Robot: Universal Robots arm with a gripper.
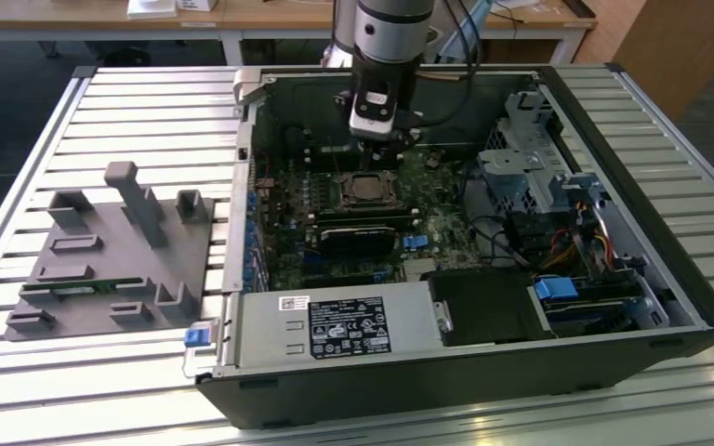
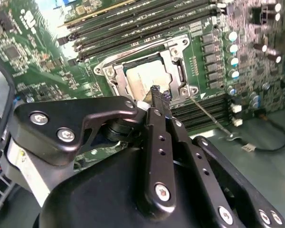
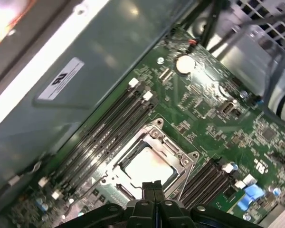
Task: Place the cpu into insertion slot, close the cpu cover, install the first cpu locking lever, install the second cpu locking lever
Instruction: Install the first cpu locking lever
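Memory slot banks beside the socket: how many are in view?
2. The first bank lies between the insertion slot and the case wall; the second bank on the slot's opposite side. The hand covers some board, so more may be hidden.

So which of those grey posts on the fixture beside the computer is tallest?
The narrow post between the two shorter blocky uprights on the grey fixture; its top stands above every other.

One cpu point(image 3: 145, 166), one cpu cover point(image 3: 180, 159), one computer case point(image 1: 456, 395), one grey fixture point(image 1: 109, 269)
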